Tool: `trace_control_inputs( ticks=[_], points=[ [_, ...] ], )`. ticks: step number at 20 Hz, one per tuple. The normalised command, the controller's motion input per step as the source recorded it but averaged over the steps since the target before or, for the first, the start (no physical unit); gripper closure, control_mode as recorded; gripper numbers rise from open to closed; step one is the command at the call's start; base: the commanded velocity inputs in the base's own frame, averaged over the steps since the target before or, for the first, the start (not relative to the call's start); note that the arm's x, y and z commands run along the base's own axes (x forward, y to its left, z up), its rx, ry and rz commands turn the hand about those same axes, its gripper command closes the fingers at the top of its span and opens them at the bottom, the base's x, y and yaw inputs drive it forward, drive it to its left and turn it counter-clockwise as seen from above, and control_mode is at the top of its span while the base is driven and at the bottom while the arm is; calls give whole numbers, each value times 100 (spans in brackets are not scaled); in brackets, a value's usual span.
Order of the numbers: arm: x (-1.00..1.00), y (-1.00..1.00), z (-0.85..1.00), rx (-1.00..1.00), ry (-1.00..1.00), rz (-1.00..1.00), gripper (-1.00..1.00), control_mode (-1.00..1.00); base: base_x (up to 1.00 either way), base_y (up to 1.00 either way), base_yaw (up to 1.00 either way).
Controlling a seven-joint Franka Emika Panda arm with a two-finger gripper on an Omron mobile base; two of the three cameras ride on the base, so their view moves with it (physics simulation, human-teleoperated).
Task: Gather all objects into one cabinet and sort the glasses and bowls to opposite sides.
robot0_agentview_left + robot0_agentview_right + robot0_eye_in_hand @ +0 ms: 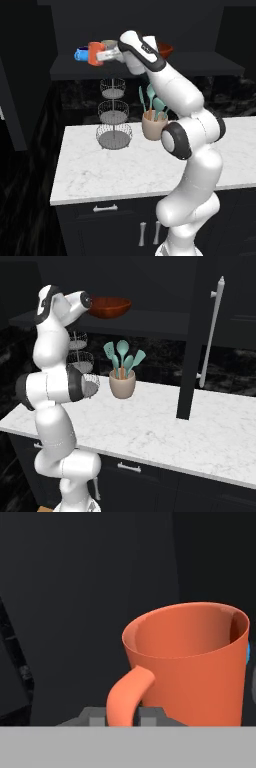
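Observation:
My gripper (99, 54) is up at the black cabinet's dark shelf (200, 64), shut on the handle of the orange mug (94, 53). The hand view has the mug (192, 662) upright and close, its handle between the dark fingertips (92, 716) of the gripper (121, 717). Just left of the mug, a bright blue cup (80, 54) stands on the shelf. A grey-beige tumbler (109, 44) peeks out behind the hand. The wide reddish-brown bowl (110, 307) sits at the shelf's right, partly hidden by my arm. The cabinet's tall door (192, 336) stands open, showing its white bar handle (213, 326).
On the white marble counter (100, 175) below stand a wire three-tier basket stand (114, 115) and a beige crock of teal spatulas (122, 381). Black drawers with silver pulls (105, 208) run under the counter's front edge.

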Motion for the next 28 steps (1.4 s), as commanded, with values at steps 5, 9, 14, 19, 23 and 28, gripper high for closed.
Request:
trace_control_inputs(
  ticks=[5, 9, 14, 19, 23, 28],
  points=[
    [37, 25, -26, -9, 5, 2, 100, -100, 0, 0, 0],
    [32, 16, -37, -16, 5, 0, 100, -100, 0, 0, 0],
    [4, 17, -46, -18, 3, 0, 100, -100, 0, 0, 0],
    [0, 0, -31, -7, 0, 0, 100, -100, 0, 0, 0],
    [-19, 0, -66, -2, -11, 0, 100, -100, 0, 0, 0],
    [-1, 0, -26, 1, -8, 0, 100, -100, 0, 0, 0]
  ],
)
